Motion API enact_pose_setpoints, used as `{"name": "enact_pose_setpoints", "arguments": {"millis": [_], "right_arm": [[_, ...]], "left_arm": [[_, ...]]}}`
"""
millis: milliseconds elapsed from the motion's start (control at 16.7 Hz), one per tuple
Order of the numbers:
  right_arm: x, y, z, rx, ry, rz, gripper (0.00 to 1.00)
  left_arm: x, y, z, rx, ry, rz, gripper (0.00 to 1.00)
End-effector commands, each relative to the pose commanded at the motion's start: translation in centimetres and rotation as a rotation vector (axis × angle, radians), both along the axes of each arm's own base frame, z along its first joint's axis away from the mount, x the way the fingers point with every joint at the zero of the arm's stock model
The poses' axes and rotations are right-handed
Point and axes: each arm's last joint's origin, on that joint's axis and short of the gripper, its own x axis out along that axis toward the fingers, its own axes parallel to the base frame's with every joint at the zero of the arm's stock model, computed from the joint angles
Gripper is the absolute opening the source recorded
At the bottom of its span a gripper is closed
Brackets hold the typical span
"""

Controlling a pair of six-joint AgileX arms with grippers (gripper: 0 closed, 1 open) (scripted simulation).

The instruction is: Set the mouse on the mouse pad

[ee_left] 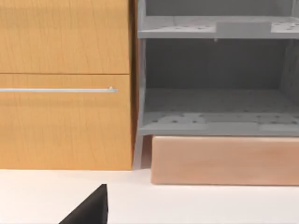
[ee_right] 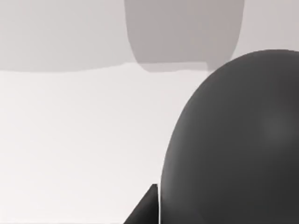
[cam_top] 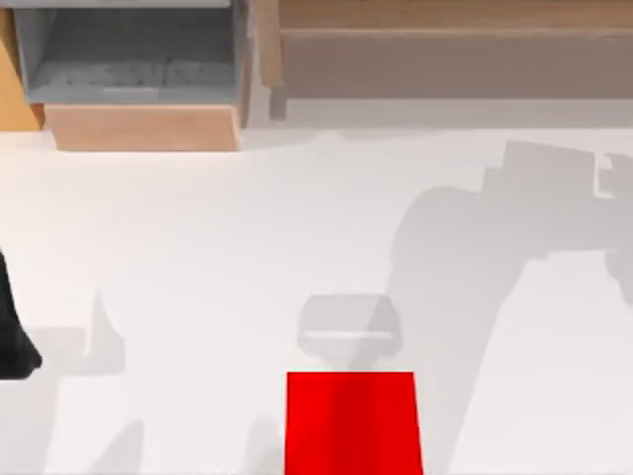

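Because the white tabletop (cam_top: 198,257) is crossed by broad grey arm shadows, the red mouse pad (cam_top: 353,421) at its near edge could be overshot and the dark mouse at the right gripper mislocated, while the state of either arm's fingers cannot be told.

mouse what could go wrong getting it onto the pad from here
1. The mouse sits at the right gripper, away from the pad; a clumsy grasp could push it away.
2. The pad runs to the near edge of the top view, so an overshoot could land the mouse partly off it.
3. Shadows cross the tabletop and pad, which may throw off the placing.
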Motion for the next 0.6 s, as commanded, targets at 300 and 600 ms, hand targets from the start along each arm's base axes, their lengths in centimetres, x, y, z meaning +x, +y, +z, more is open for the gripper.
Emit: {"name": "enact_pose_setpoints", "arguments": {"millis": [300,600], "right_arm": [[0.7,7.2,0.0,-0.004,-0.007,0.230,0.00],[-2.0,21.7,-1.0,-0.001,0.014,0.699,0.00]], "left_arm": [[0.0,0.0,0.0,0.000,0.000,0.000,1.00],[0.0,0.0,0.0,0.000,0.000,0.000,1.00]]}}
